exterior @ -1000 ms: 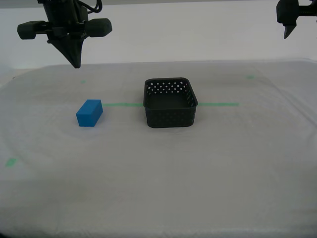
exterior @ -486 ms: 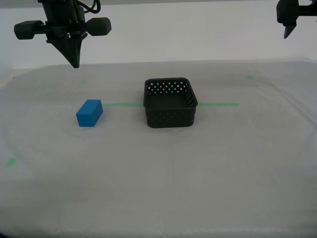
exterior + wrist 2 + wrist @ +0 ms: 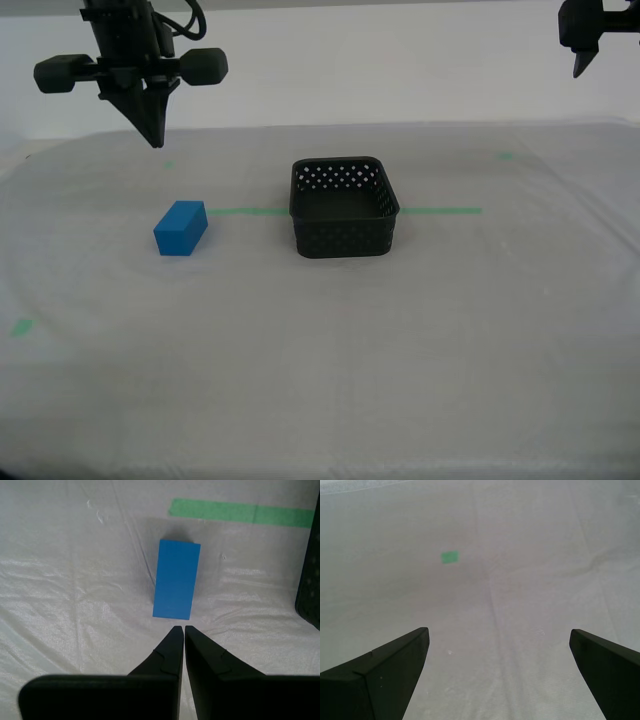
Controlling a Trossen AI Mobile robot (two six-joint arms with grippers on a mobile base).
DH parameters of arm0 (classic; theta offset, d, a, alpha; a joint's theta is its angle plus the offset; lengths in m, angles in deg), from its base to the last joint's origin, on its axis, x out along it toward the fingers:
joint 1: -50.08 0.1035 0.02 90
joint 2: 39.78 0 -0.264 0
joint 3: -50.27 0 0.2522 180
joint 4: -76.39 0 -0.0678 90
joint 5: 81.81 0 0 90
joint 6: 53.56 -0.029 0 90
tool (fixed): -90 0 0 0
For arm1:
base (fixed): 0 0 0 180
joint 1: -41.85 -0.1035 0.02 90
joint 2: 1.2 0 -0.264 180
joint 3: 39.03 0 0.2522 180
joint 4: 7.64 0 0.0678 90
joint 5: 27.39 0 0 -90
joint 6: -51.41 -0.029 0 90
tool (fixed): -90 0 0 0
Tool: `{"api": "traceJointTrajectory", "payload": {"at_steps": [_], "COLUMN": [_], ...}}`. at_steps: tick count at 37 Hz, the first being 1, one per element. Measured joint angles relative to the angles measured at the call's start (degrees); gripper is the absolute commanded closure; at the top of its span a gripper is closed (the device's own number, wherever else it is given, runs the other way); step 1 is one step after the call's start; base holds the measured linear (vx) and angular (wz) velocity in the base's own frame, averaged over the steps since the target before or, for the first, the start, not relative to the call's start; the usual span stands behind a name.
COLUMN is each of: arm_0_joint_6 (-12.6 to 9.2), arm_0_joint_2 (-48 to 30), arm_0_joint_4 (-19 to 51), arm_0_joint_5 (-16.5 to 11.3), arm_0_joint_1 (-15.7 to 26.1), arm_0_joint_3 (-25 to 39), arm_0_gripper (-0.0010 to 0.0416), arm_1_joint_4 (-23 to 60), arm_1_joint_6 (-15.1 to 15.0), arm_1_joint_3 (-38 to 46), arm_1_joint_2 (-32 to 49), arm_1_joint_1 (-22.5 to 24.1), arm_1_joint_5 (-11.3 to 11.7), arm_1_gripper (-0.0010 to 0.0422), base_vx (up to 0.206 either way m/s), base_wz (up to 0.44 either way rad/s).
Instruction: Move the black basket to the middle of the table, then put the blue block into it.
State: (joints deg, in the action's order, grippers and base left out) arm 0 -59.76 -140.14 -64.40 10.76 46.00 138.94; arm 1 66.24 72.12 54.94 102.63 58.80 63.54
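The blue block [image 3: 181, 228] lies on the table [image 3: 400, 350] toward the exterior view's left. The black basket [image 3: 343, 208] stands empty near the middle, on the green tape line [image 3: 440, 211]. My second gripper [image 3: 153, 135] hangs high over the table behind the block, shut with nothing in it. In the second wrist view its closed tips [image 3: 180, 628] point just short of the block [image 3: 176, 579], and the basket's edge [image 3: 309, 580] shows at the frame border. My first gripper [image 3: 580, 65] is raised at the exterior view's top right, open [image 3: 499, 630] over bare cloth.
Small green tape marks sit on the cloth, one [image 3: 505, 155] at the back toward the exterior view's right, under my first gripper [image 3: 450, 557], and one [image 3: 20, 326] near the exterior view's left edge. The tape line [image 3: 240, 511] runs beyond the block.
My second gripper has sunk slightly and shifted a touch toward the exterior view's right. The block, the basket and my first gripper have not moved.
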Motion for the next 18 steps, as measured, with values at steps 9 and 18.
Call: {"api": "traceJointTrajectory", "payload": {"at_steps": [9, 18], "arm_0_joint_6": [0.00, 0.00], "arm_0_joint_2": [0.00, 0.00], "arm_0_joint_4": [-0.04, -0.04], "arm_0_joint_5": [0.00, 0.00], "arm_0_joint_1": [0.00, -0.02], "arm_0_joint_3": [0.00, 0.00], "arm_0_gripper": [0.0012, 0.0012], "arm_1_joint_4": [-0.96, -1.20], "arm_1_joint_6": [1.22, -3.06], "arm_1_joint_3": [-2.32, -2.45], "arm_1_joint_2": [0.00, -0.02], "arm_1_joint_1": [0.04, 0.04], "arm_1_joint_5": [0.00, 0.02], "arm_1_gripper": [0.0272, 0.0143], "base_vx": [0.000, 0.000], "base_wz": [0.000, 0.000]}}
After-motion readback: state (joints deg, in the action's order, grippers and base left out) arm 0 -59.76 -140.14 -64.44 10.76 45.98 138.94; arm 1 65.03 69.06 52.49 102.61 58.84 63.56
